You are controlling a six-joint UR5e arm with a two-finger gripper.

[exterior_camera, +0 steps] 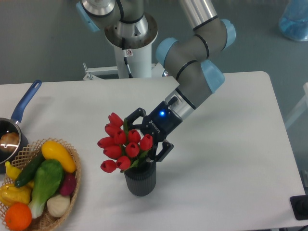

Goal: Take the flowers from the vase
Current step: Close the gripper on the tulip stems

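Observation:
The flowers (119,142), a bunch of red tulip buds with green leaves, stand in the small dark grey ribbed vase (140,181) near the table's front middle. My gripper (146,135) reaches in from the upper right and sits at the right side of the bunch, just above the vase's mouth. Its black fingers are spread, one behind the buds and one at the front right by the vase's rim, so it is open. The stems are hidden behind the buds and the fingers.
A wicker basket (72,185) of vegetables sits at the front left. Behind it, a saucepan with a blue handle (25,101) lies at the left edge. The arm's base (131,41) stands beyond the table's back edge. A black object (301,207) is at the lower right corner.

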